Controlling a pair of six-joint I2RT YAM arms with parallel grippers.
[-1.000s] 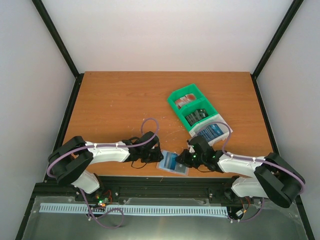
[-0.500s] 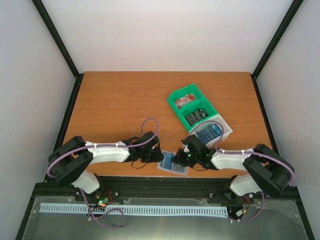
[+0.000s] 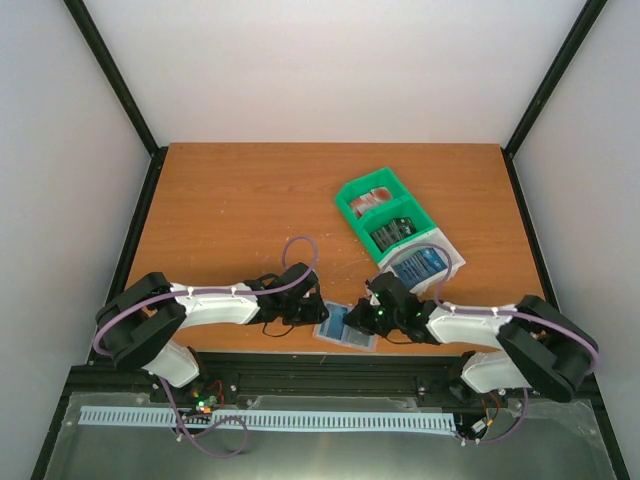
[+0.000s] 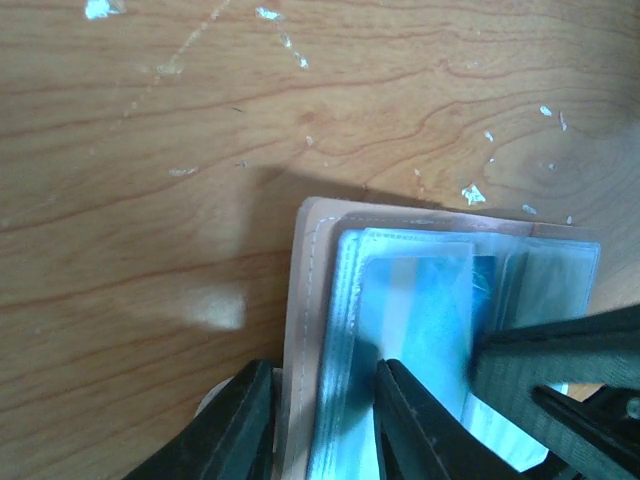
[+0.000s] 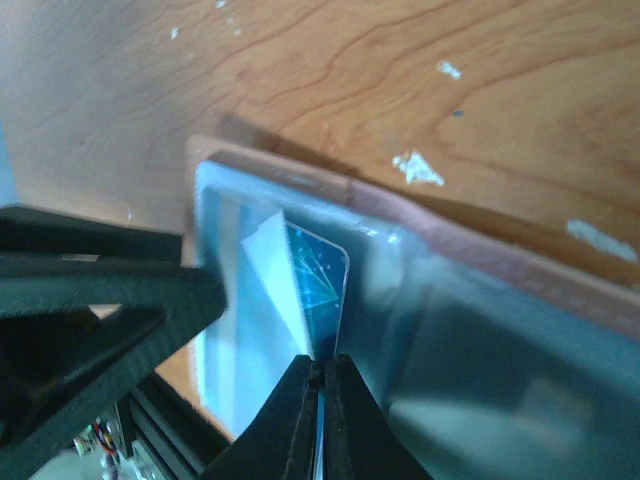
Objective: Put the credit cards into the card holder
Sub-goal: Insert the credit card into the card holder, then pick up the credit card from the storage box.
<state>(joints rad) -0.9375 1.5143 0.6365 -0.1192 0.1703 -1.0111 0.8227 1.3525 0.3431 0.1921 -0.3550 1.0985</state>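
The card holder (image 3: 347, 328) lies open near the table's front edge, tan outside (image 4: 318, 255) and grey-blue clear sleeves inside (image 5: 480, 340). My left gripper (image 3: 313, 313) (image 4: 325, 425) is part open astride the holder's left edge, one finger on each side. My right gripper (image 3: 364, 318) (image 5: 320, 375) is shut on a blue credit card (image 5: 322, 275) (image 4: 440, 310). The card stands on edge over the sleeves with its far corner at a sleeve's mouth. More credit cards sit in the tray: red-and-white (image 3: 370, 203), dark (image 3: 395, 232) and blue (image 3: 424, 264).
A green-and-white compartment tray (image 3: 351, 193) stands right of centre, just behind the right arm. The table's front edge (image 3: 260, 352) runs directly below the holder. Black frame posts and white walls close in the sides.
My right gripper has moved left over the open holder and its jaws have closed on the blue card. The left arm and the holder have stayed put.
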